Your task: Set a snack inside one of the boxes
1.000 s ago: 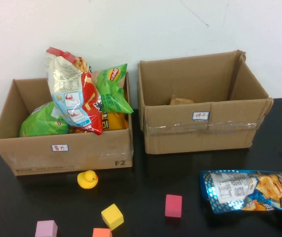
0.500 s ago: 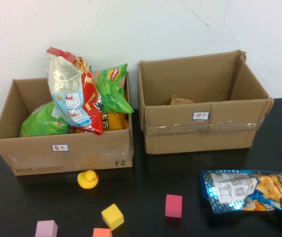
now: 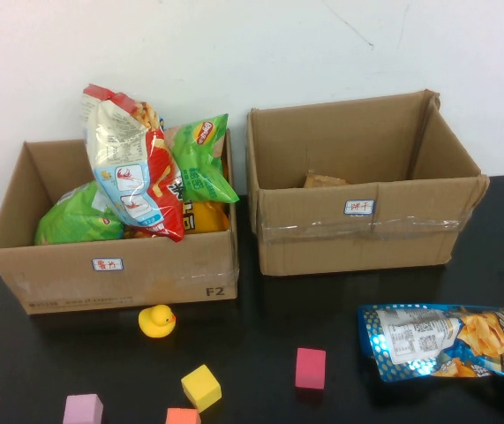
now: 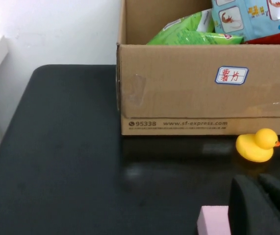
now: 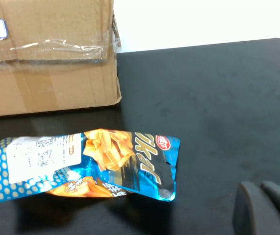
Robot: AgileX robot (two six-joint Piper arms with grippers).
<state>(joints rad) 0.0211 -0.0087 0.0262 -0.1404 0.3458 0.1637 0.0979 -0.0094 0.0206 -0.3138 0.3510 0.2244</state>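
High view: nothing has moved in the past second. The shiny blue snack bag lies on the black counter, near-right of the open cardboard box. Left end effector and right end effector, both pressed together, hover well above the counter, so the pickup seems not begun.

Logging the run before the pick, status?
Left pincer high above table, shut, empty. Right pincer shut, empty, beside blue snack. Snack flat on table, outside right box. Nothing in the way.
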